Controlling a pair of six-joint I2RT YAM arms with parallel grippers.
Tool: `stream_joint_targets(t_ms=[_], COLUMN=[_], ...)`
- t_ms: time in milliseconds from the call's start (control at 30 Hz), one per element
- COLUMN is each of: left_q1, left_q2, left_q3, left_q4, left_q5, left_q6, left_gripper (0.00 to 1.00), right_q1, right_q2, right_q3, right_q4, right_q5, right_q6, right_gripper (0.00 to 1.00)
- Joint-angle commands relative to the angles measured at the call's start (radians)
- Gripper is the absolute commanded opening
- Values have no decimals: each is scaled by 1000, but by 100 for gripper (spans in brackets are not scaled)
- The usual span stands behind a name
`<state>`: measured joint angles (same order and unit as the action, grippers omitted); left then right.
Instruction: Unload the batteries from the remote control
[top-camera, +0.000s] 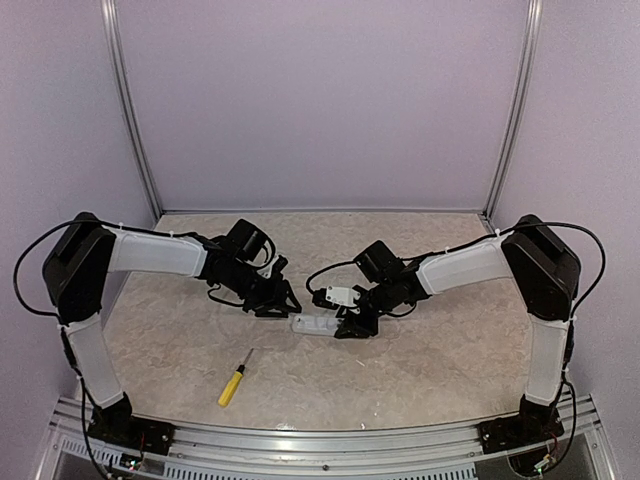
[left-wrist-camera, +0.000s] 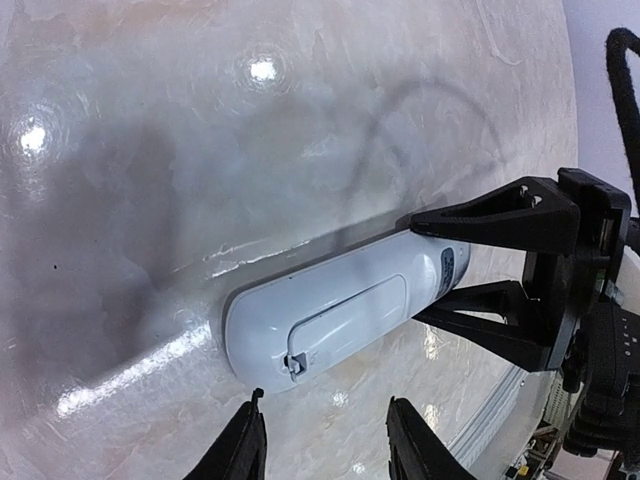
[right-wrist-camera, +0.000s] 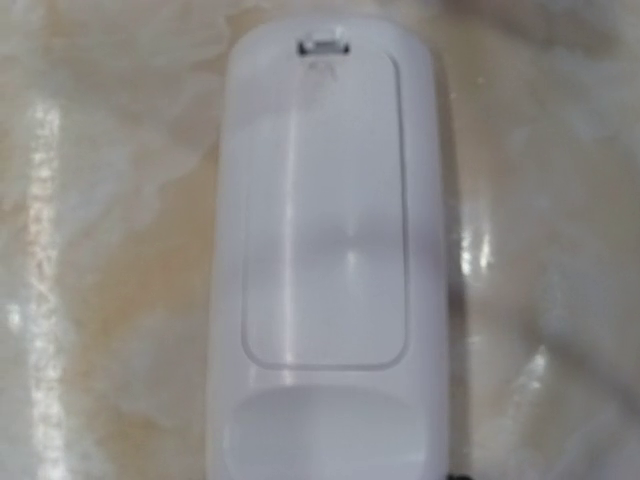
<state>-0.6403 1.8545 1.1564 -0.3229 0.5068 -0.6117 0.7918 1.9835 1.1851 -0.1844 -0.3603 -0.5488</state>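
The white remote control (top-camera: 315, 324) lies flat on the table with its back up. Its battery cover (left-wrist-camera: 352, 318) is closed, with the latch (left-wrist-camera: 293, 365) at the end nearest my left gripper. The batteries are hidden under the cover. My left gripper (left-wrist-camera: 325, 410) is open and empty, its fingers just short of the latch end. My right gripper (top-camera: 350, 328) clamps the remote's other end, one finger (left-wrist-camera: 490, 215) on each long side. The right wrist view shows the remote (right-wrist-camera: 325, 250) from directly above; its own fingers are out of frame.
A yellow-handled screwdriver (top-camera: 233, 382) lies on the table nearer the front, left of centre. The metal front rail (top-camera: 320, 440) runs along the near edge. The enclosure walls stand behind and to both sides.
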Motion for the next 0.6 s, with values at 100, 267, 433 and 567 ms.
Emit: stream_joint_targets(t_ms=[100, 267, 433, 567], left_q1=[-10, -18, -24, -22], left_q2=[4, 25, 49, 55], left_q3=[12, 28, 33, 25], left_q4=[25, 56, 53, 53], left_q5=[23, 35, 28, 19], left_q6=[1, -23, -25, -23], left_gripper=[41, 41, 41, 41], right_q1=[12, 13, 13, 12], right_q2=[-9, -6, 0, 20], right_q3=[13, 7, 12, 30], right_q4=[-44, -29, -23, -47], right_q5=[-15, 9, 16, 17], right_q6=[9, 4, -3, -13], right_gripper=[17, 17, 16, 15])
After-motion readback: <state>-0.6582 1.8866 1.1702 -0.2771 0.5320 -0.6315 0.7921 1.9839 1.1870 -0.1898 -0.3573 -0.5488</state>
